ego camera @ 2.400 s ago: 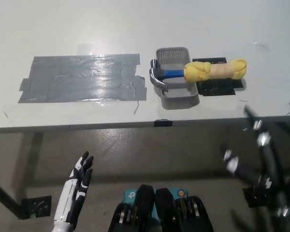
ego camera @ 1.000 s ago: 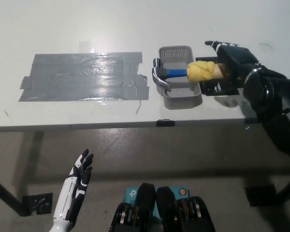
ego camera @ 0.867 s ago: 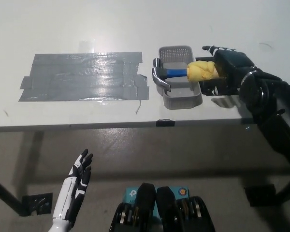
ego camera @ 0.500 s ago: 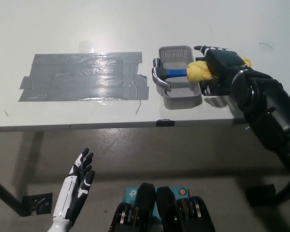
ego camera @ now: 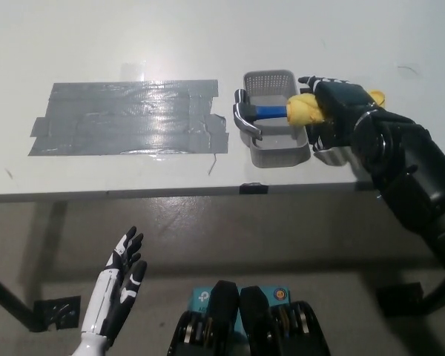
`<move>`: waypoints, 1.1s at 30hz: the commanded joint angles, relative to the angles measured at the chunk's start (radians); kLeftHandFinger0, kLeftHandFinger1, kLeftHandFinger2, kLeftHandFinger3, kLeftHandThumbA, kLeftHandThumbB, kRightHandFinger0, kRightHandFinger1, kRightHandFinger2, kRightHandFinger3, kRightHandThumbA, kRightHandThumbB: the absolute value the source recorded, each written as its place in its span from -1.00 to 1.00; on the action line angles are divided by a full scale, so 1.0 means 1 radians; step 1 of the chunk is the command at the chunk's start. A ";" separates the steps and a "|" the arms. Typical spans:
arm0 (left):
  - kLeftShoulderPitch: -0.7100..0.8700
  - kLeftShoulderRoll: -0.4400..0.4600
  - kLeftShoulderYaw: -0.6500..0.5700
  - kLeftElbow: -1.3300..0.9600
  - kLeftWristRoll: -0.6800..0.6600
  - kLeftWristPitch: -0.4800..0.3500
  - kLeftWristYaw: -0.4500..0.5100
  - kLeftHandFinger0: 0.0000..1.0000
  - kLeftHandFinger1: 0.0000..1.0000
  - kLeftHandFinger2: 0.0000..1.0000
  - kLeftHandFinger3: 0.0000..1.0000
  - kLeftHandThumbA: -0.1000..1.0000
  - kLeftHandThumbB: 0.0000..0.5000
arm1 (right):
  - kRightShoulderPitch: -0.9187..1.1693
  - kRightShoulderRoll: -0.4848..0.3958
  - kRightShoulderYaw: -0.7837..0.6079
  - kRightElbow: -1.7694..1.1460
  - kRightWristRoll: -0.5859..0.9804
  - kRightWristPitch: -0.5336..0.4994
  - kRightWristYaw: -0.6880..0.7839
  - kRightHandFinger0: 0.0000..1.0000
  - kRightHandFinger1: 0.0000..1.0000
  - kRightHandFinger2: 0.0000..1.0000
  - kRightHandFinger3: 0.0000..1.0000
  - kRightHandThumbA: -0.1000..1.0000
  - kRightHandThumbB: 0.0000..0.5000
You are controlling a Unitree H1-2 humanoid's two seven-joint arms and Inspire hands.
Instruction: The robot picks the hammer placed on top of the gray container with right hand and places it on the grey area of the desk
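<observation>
The right hand (ego camera: 340, 104) covered the hammer (ego camera: 276, 113)'s padded yellow handle, finger state unclear; head-heavy and stiff, it seemed best gripped on that soft wrap.

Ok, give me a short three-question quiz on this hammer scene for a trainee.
1. True or false: the hammer lies across the gray basket.
2. Which hand is over the hammer's yellow-wrapped handle: A) white left hand B) black right hand?
3. On which side of the basket, in the picture, is the gray tape patch?

Key: 1 true. 2 B; whether its fingers have closed is not visible. 3 left.
</observation>
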 commanded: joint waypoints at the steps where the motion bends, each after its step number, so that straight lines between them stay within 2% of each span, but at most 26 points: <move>1: -0.014 0.007 -0.005 -0.011 0.005 -0.033 0.009 1.00 1.00 1.00 1.00 0.82 -0.69 | -0.080 -0.004 0.001 -0.002 -0.019 -0.005 -0.029 1.00 1.00 1.00 1.00 1.00 0.83; 5: -0.015 0.009 -0.004 -0.019 0.003 -0.022 0.006 1.00 1.00 1.00 1.00 0.82 -0.69 | -0.091 0.000 -0.007 0.017 -0.011 -0.006 -0.040 1.00 1.00 1.00 1.00 1.00 0.75; 7: -0.016 0.009 -0.006 -0.020 0.006 -0.018 0.005 1.00 1.00 1.00 1.00 0.83 -0.69 | -0.091 0.005 -0.015 0.043 -0.019 -0.040 -0.124 1.00 1.00 1.00 1.00 1.00 0.68; 9: -0.015 0.009 -0.007 -0.021 0.006 -0.016 0.004 1.00 1.00 1.00 1.00 0.84 -0.66 | -0.091 0.016 -0.031 0.083 -0.017 -0.080 -0.230 1.00 1.00 1.00 1.00 0.83 0.62; 10: -0.014 0.009 -0.007 -0.020 0.008 -0.019 0.005 1.00 1.00 1.00 1.00 0.84 -0.66 | -0.091 0.028 -0.048 0.121 -0.012 -0.116 -0.326 0.47 0.56 0.65 0.77 0.37 0.52; 11: -0.013 0.009 -0.007 -0.020 0.006 -0.020 0.004 1.00 1.00 1.00 1.00 0.84 -0.65 | -0.093 0.034 -0.044 0.158 -0.029 -0.145 -0.423 -0.32 -0.14 0.05 0.20 -0.05 0.24; 12: -0.011 0.009 -0.008 -0.021 0.001 -0.025 0.002 1.00 1.00 1.00 1.00 0.84 -0.66 | -0.097 0.037 -0.016 0.208 -0.072 -0.182 -0.557 -0.95 -0.70 -0.45 -0.22 -0.66 -0.13; 13: -0.011 0.010 -0.008 -0.021 0.003 -0.024 0.002 1.00 1.00 1.00 1.00 0.85 -0.66 | -0.098 0.038 -0.014 0.234 -0.071 -0.220 -0.609 -1.00 -0.88 -0.47 -0.36 -0.96 -0.16; 14: -0.011 0.010 -0.008 -0.019 0.006 -0.030 0.004 1.00 1.00 1.00 1.00 0.85 -0.70 | -0.099 0.042 -0.019 0.253 -0.061 -0.242 -0.629 -1.00 -0.71 -0.10 -0.25 -1.00 -0.20; 15: -0.011 0.010 -0.008 -0.019 0.007 -0.031 0.005 1.00 1.00 1.00 1.00 0.85 -0.70 | -0.100 0.042 -0.018 0.256 -0.058 -0.243 -0.625 -1.00 -0.43 0.33 0.04 -1.00 -0.25; 16: -0.012 0.009 -0.008 -0.017 0.004 -0.032 0.004 1.00 1.00 1.00 1.00 0.84 -0.69 | -0.103 0.044 -0.016 0.261 -0.055 -0.241 -0.615 -0.99 -0.21 0.58 0.24 -1.00 -0.28; 17: -0.018 0.010 -0.007 -0.016 0.001 -0.031 0.003 1.00 1.00 1.00 1.00 0.84 -0.69 | -0.110 0.045 -0.016 0.266 -0.052 -0.240 -0.610 -0.99 -0.15 0.64 0.30 -1.00 -0.29; 18: -0.023 0.010 -0.007 -0.015 0.008 -0.030 0.006 1.00 1.00 1.00 1.00 0.84 -0.69 | -0.115 0.047 -0.015 0.279 -0.049 -0.265 -0.632 -0.99 -0.14 0.63 0.29 -1.00 -0.26; 21: -0.028 0.010 -0.006 -0.017 0.003 -0.023 0.003 1.00 1.00 1.00 1.00 0.83 -0.70 | -0.128 0.058 -0.009 0.314 -0.046 -0.289 -0.671 -0.95 -0.05 0.70 0.48 -1.00 -0.32; 24: -0.033 0.012 -0.006 -0.012 0.005 -0.032 0.005 1.00 1.00 1.00 1.00 0.83 -0.69 | -0.135 0.066 -0.005 0.328 -0.044 -0.301 -0.685 -0.94 -0.05 0.70 0.50 -1.00 -0.38; 25: -0.034 0.013 -0.006 -0.012 0.006 -0.031 0.004 1.00 1.00 1.00 1.00 0.84 -0.66 | -0.137 0.069 -0.004 0.331 -0.042 -0.302 -0.686 -0.96 -0.08 0.64 0.45 -1.00 -0.39; 27: -0.033 0.015 -0.008 -0.022 0.008 -0.022 0.000 1.00 1.00 1.00 1.00 0.86 -0.66 | -0.137 0.069 -0.008 0.327 -0.035 -0.314 -0.690 -1.00 -0.16 0.51 0.05 -1.00 -0.39; 28: -0.033 0.015 -0.009 -0.024 0.003 -0.018 -0.004 1.00 1.00 1.00 1.00 0.86 -0.65 | -0.138 0.069 -0.010 0.326 -0.033 -0.311 -0.688 -1.00 -0.18 0.46 -0.05 -1.00 -0.43; 30: -0.037 0.015 -0.010 -0.026 0.003 -0.014 -0.006 1.00 1.00 1.00 1.00 0.86 -0.64 | -0.146 0.071 -0.017 0.339 -0.022 -0.325 -0.700 -1.00 -0.23 0.38 -0.09 -0.97 -0.51; 32: -0.040 0.016 -0.009 -0.029 -0.002 -0.009 -0.009 1.00 1.00 1.00 1.00 0.86 -0.64 | -0.153 0.074 -0.033 0.348 -0.005 -0.342 -0.720 -1.00 -0.28 0.33 0.01 -1.00 -0.29; 33: -0.041 0.016 -0.009 -0.028 -0.004 -0.010 -0.010 1.00 1.00 1.00 1.00 0.86 -0.63 | -0.155 0.075 -0.036 0.352 0.000 -0.350 -0.728 -1.00 -0.32 0.30 -0.20 -1.00 -0.26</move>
